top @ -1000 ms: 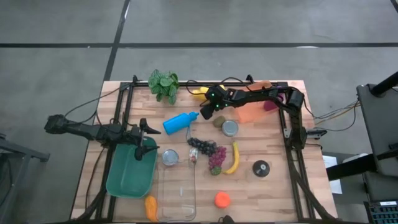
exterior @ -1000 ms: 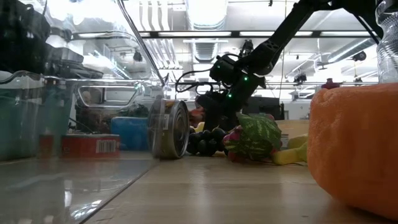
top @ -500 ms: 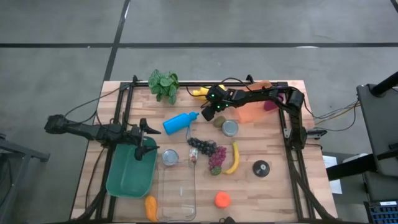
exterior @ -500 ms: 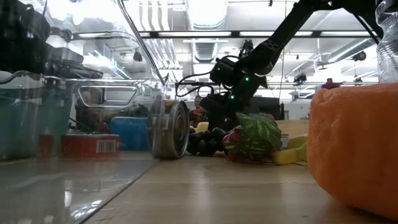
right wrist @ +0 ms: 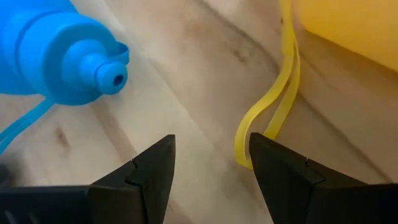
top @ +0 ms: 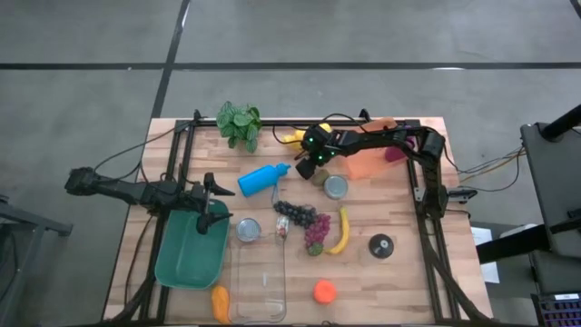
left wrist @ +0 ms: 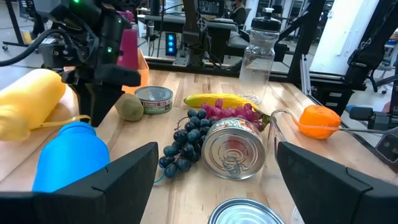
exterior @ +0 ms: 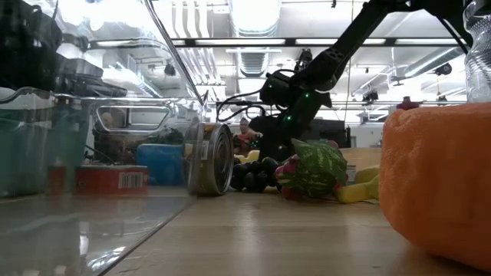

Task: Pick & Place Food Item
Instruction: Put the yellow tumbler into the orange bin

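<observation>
Food lies mid-table: a kiwi (top: 318,178), dark grapes (top: 296,213), a banana (top: 341,232), an orange (top: 324,291). My right gripper (top: 301,166) hangs open, slanting down over the wood between the lying blue bottle (top: 263,178) and the kiwi. In the right wrist view its fingers (right wrist: 211,168) stand apart with the end of a yellow strap between them, by the right finger, the blue bottle's cap (right wrist: 106,71) to one side and the rest of the strap (right wrist: 273,106) to the other. My left gripper (top: 216,202) waits open at the left, above the green bin's (top: 186,259) far rim.
A tin (top: 336,187) stands beside the kiwi and another (top: 249,229) lies near a clear box (top: 260,282). A yellow bottle (left wrist: 25,102), an orange bag (top: 363,166), a plant (top: 239,124), a clear bottle with a black lid (top: 380,245) and a pink-green fruit (top: 316,236) crowd the table.
My right gripper has tipped a little steeper at the wrist, its fingertips shifting slightly as the arm moves. The gap between its fingers looks unchanged. Nothing on the table has moved.
</observation>
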You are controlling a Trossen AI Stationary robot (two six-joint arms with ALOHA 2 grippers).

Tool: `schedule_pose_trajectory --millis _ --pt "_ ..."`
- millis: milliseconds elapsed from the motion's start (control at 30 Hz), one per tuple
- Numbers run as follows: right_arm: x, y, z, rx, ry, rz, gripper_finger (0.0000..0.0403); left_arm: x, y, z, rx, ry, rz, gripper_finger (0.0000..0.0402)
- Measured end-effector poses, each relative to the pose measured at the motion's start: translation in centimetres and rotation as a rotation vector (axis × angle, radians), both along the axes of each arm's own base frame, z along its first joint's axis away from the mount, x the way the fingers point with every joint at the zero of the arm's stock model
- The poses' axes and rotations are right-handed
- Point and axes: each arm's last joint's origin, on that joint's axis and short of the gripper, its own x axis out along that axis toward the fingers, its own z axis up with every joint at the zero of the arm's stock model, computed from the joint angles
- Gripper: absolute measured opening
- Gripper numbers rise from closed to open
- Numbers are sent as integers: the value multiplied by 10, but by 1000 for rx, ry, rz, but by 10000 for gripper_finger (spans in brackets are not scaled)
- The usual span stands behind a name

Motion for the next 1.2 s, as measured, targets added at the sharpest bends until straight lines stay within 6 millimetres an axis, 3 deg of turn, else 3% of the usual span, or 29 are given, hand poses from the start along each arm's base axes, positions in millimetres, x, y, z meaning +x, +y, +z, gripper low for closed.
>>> schedule_pose_trajectory --millis 567,1200 --pt "-17 14 5 93 165 26 205 0 0 0 0 0 0 336" --pt "-13 13 -6 103 157 39 196 0 0 0 0 0 0 336"
